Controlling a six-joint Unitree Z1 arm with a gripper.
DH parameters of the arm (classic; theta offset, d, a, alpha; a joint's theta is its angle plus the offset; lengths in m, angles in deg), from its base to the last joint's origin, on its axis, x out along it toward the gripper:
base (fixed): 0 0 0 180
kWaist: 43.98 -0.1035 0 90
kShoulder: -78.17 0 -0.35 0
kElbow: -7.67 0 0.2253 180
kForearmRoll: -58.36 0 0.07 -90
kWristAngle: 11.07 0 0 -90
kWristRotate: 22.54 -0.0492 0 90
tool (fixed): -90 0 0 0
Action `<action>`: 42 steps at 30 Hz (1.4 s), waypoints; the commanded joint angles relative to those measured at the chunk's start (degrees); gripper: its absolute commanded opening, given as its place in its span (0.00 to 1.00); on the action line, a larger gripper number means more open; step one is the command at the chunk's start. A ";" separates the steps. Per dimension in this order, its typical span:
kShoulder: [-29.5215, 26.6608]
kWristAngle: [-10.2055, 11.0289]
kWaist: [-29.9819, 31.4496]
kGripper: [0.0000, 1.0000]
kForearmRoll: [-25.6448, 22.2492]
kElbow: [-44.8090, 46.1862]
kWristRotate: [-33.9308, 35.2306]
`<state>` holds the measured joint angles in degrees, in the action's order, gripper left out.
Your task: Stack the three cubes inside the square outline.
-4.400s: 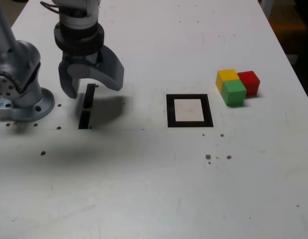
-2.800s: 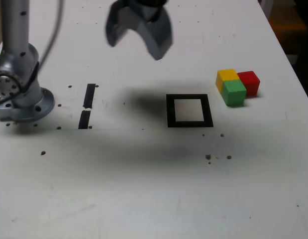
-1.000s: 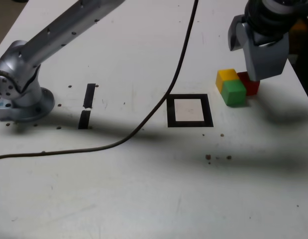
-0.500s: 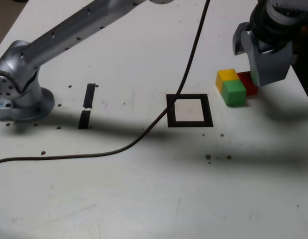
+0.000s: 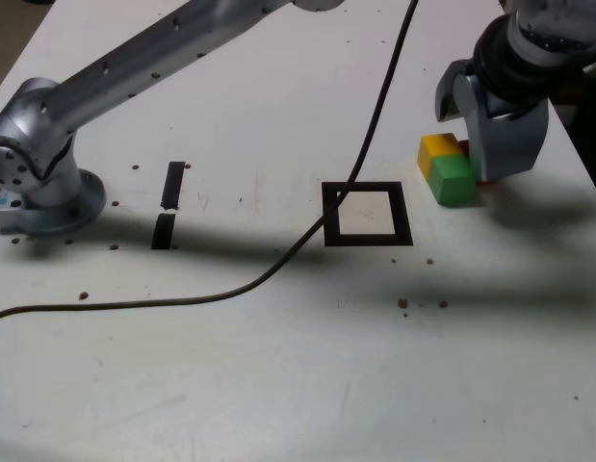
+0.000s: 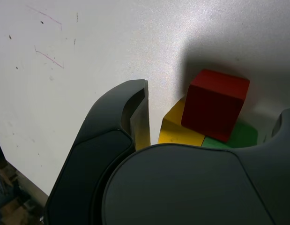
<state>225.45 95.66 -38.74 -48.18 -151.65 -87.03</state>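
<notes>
Fingers [image 5: 507,135] stand wide open, with nothing gripped between them. In the wrist view, the red cube [image 6: 216,104] shows in the gap between them, with the yellow cube [image 6: 178,127] and the green cube [image 6: 241,136] next to it, partly hidden by the gripper. Whether either finger touches a cube, I cannot tell.

From its base [image 5: 49,197] at the exterior view's left, the arm [image 5: 163,58] slants up and across to the top edge, where part of it leaves the picture. The gripper hangs at the upper right of that view, over the cubes and pointing down, its broad finger covering most of the red cube there. A dark shadow lies on the tabletop [image 5: 230,375] beside the cubes, on the exterior view's right.

The three cubes sit clustered together, none stacked, outside the square outline [image 5: 405,217] and to its right in the exterior view. A dark cable [image 5: 307,236] curves down from the top of that view and runs off its left edge, passing across the view of the outline's left side. Two short black tape strips [image 5: 172,185] lie between the base and the outline.
</notes>
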 commanded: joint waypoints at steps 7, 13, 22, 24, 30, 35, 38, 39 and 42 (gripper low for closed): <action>0.31 0.20 0.05 0.97 1.62 -0.50 0.99; 1.14 -0.16 0.04 0.98 1.61 -0.83 0.94; 2.92 -2.52 -0.22 0.91 2.01 -1.44 0.92; 3.13 -2.96 -0.45 0.87 2.27 -1.48 0.73; 3.71 -5.52 -1.58 0.82 2.86 -1.85 -0.10; 4.87 -5.93 -2.40 0.82 2.98 -4.87 -1.19; 5.28 -5.32 -2.57 0.82 2.53 -6.42 -1.54; 5.34 -4.99 -2.56 0.82 2.35 -6.79 -1.58; 5.39 -3.78 -2.37 0.82 1.75 -7.59 -1.61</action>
<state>231.10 91.22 -41.22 -45.80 -158.66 -88.53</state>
